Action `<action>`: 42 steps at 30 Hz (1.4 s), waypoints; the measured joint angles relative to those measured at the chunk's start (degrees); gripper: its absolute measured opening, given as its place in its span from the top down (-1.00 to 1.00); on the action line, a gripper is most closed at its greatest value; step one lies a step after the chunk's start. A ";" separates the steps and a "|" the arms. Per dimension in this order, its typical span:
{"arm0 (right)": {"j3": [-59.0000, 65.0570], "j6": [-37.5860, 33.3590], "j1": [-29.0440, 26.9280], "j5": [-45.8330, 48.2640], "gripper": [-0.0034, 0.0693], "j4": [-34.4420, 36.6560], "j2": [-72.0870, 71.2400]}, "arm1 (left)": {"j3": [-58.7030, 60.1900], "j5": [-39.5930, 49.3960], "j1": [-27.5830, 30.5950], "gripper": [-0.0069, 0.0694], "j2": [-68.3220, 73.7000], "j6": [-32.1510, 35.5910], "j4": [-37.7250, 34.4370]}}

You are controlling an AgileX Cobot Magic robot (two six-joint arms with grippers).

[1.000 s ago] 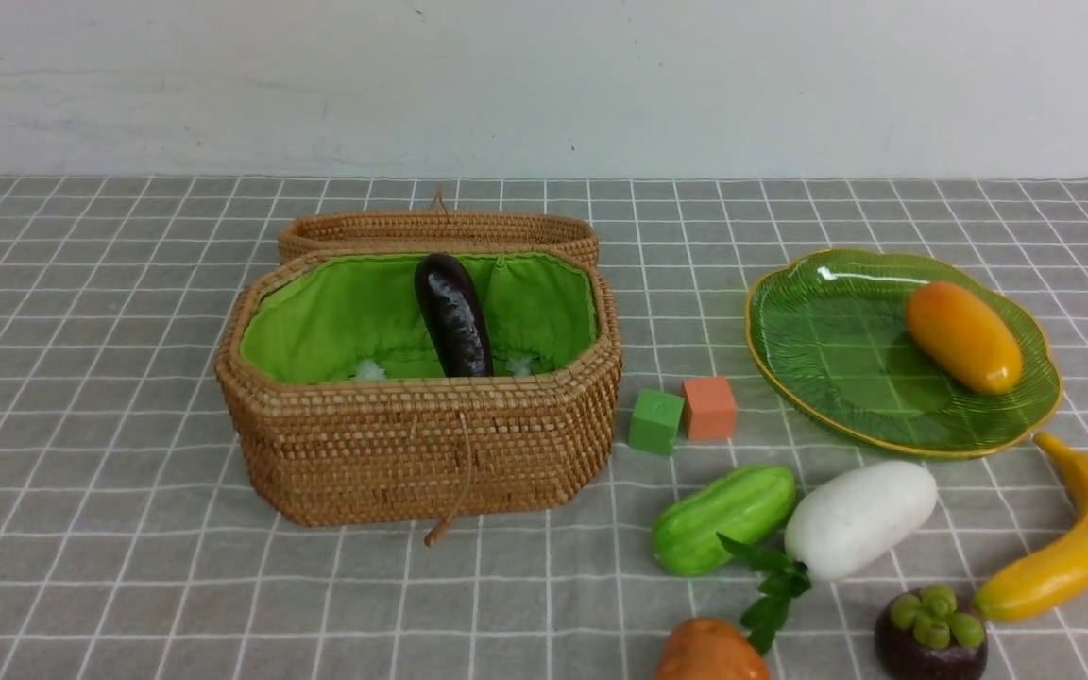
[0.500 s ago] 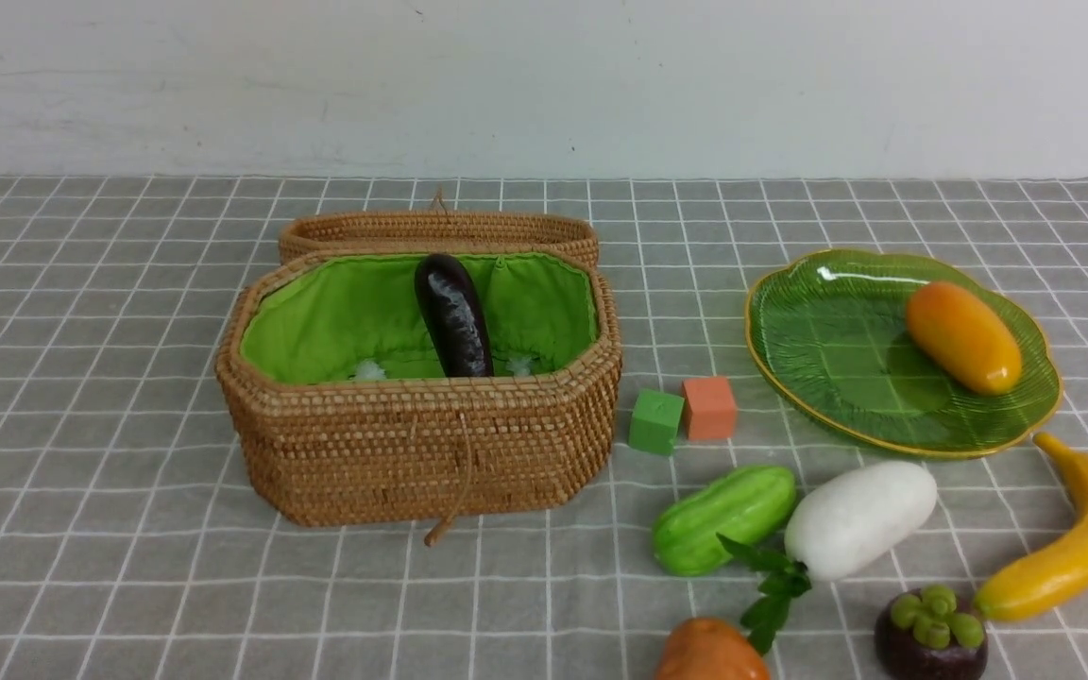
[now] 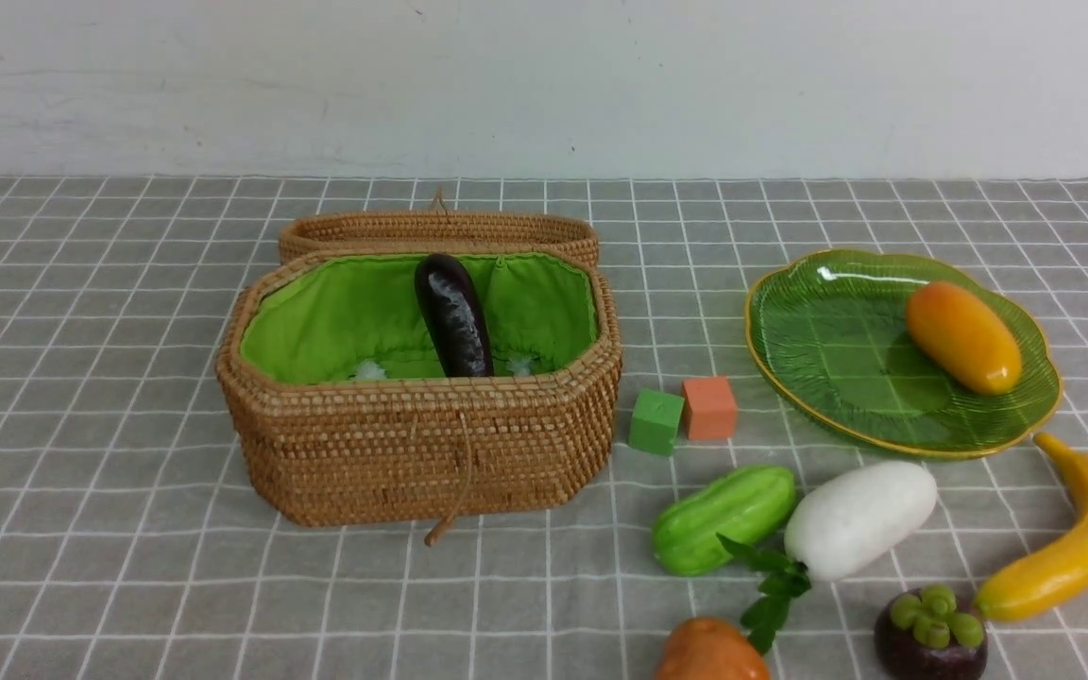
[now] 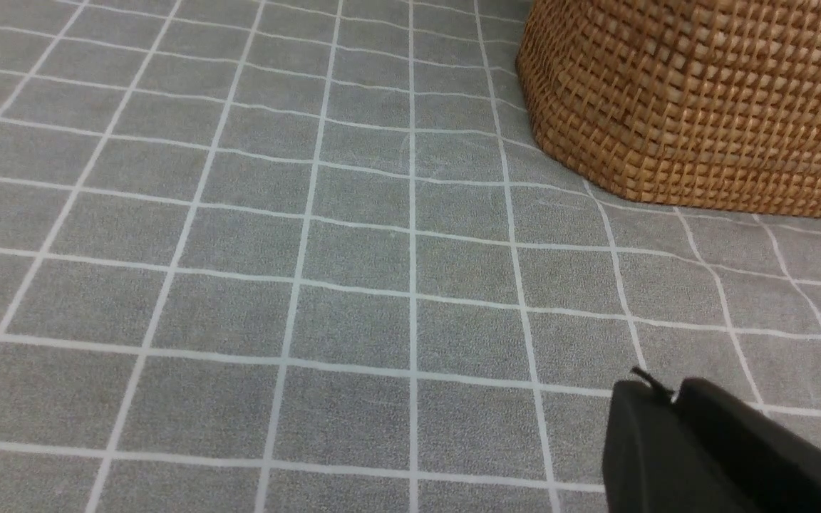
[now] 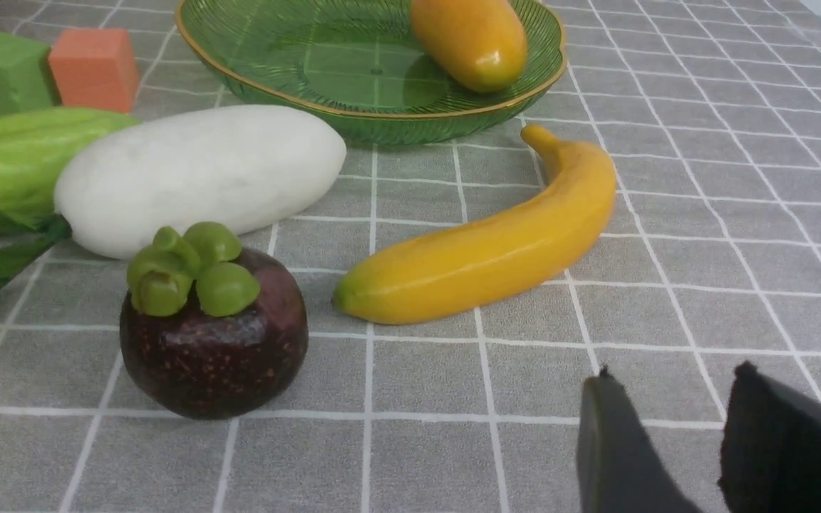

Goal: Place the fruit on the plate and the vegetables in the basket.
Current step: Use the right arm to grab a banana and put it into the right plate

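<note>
I'm reckoning banana (image 5: 482,249) next: right hand (image 5: 674,377) (half spread, empty) is hovering nearby; left hand (image 4: 667,392) is sitting pressed together.

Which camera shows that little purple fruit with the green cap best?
The right wrist view: the mangosteen sits close and whole there. The front view shows the mangosteen small at the bottom edge. The left wrist view misses it.

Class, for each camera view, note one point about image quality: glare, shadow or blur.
Front view: a white glare streak crosses the plate at its far side; the light is even and shadows are faint. Left wrist view: the basket weave is sharp, the left gripper a dark, featureless shape. Right wrist view: the mangosteen is crisp with small highlights, the right gripper soft-edged.
</note>
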 joint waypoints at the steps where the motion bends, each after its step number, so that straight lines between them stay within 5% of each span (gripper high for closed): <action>1: 0.00 0.00 0.00 0.00 0.24 0.00 0.00 | 0.00 0.00 0.00 0.69 0.00 0.00 0.00; 14: 0.52 0.00 0.00 -2.91 0.24 0.06 0.00 | 0.00 0.00 0.00 0.66 0.00 0.00 0.03; 25: 0.58 3.51 0.00 -28.88 0.24 4.98 0.00 | 0.00 0.00 0.00 0.62 0.00 0.00 0.03; 30: -1.41 14.27 0.00 -37.12 0.24 10.14 0.00 | 0.00 0.00 0.00 0.61 0.00 0.00 0.03; 35: -17.21 21.71 0.00 -32.25 0.24 12.78 1.96 | 0.00 0.00 0.00 0.60 0.00 0.00 0.03; 42: -43.52 20.69 0.00 -5.57 0.24 7.98 17.86 | 0.00 0.00 0.00 0.58 0.00 0.00 0.03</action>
